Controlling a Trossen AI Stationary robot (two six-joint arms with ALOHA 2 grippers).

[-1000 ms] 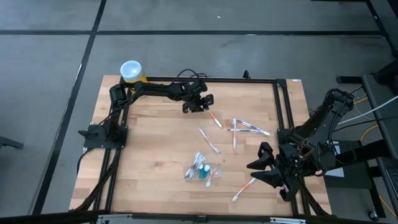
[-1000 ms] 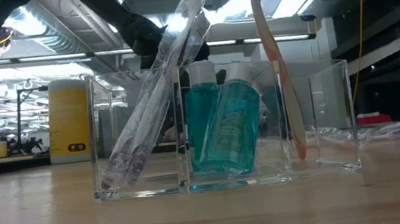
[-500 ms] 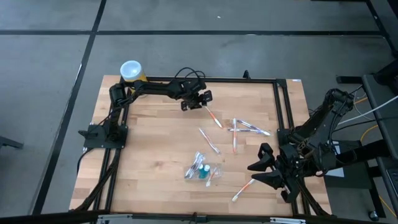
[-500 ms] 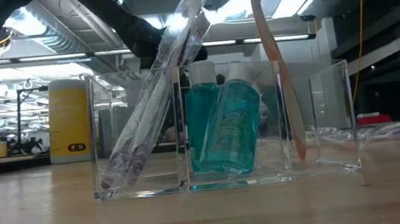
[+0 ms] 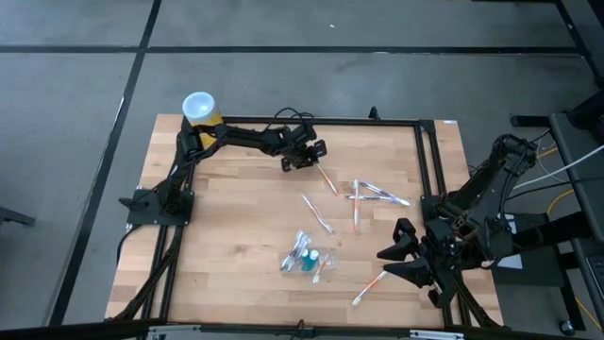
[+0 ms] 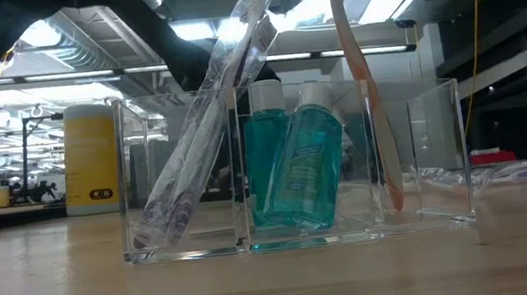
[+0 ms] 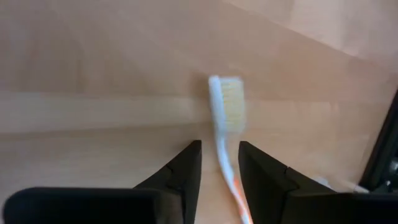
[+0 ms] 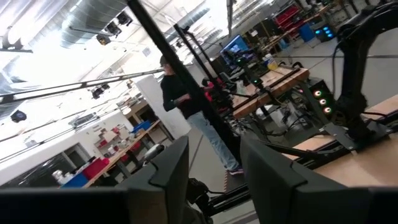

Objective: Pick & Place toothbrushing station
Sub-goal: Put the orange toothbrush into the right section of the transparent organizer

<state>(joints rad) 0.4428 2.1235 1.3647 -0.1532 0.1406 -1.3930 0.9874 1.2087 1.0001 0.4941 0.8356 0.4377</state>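
A white toothbrush (image 7: 225,106) with an orange handle lies flat on the wood near the table's far edge (image 5: 327,179). My left gripper (image 7: 219,146) is low over it and open. One finger stands on each side of the brush's neck, just behind the bristle head, with a gap on both sides. The clear plastic holder (image 5: 307,257) stands near the front edge. It holds two teal bottles (image 6: 291,164), wrapped brushes (image 6: 205,124) and an orange-ended brush (image 6: 367,104), which lean on its walls. My right gripper (image 5: 392,255) waits open, raised at the right front.
More toothbrushes lie loose mid-table (image 5: 318,213), to the right (image 5: 377,194) and near the front (image 5: 370,286). A yellow canister with a white lid (image 5: 200,109) stands at the far left corner. A black frame (image 5: 420,161) runs along the table's sides. A person stands in the room beyond (image 8: 186,106).
My left gripper has sunk toward the toothbrush near the far edge and shifted slightly toward the table's right. The brushes and the holder have kept still.
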